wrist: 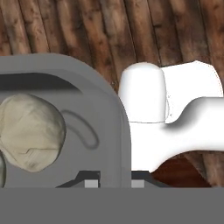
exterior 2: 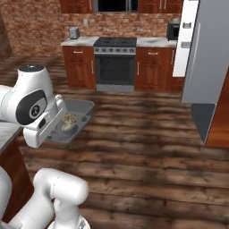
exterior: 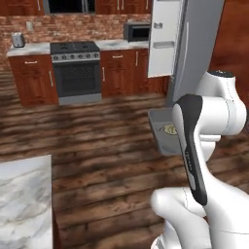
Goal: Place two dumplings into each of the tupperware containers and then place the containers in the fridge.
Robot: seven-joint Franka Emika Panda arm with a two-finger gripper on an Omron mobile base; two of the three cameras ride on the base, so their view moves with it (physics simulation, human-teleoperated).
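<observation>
- Gripping the rim of a grey tupperware container (wrist: 105,131), jaws clenched on its wall, fingertips (wrist: 91,183) showing one on each side of the wall at the bottom of the hand view.
- Held in mid-air above the wooden floor (exterior 2: 147,147), well apart from the marble worktop (exterior: 24,199) at the lower left of the left base view.
- Seen in the right base view as a shallow tub (exterior 2: 82,112) jutting away from the wrist toward the oven (exterior 2: 115,67), long axis running from the hand outward and slightly right, roughly level.
- Seen in the left base view as a tub (exterior: 158,129) partly hidden behind the forearm, long axis running away from the camera toward the fridge (exterior: 194,48).
- Resting inside the tub close to the held rim, a pale tan dumpling (wrist: 30,131), rounded and mottled, a small gap away from the clamped wall; edge of a second dumpling (wrist: 1,170) at the left border of the hand view.
- Showing in the right base view as a light lump (exterior 2: 69,121) in the end of the tub nearest the hand, count unclear there.
- Standing with door (exterior 2: 185,40) swung open, fridge at the right of the kitchen, well apart from the container.
- Carrying no readable writing on tub, fridge or oven; a small round mark on the arm's joint cover in the right base view, too blurred to read.
</observation>
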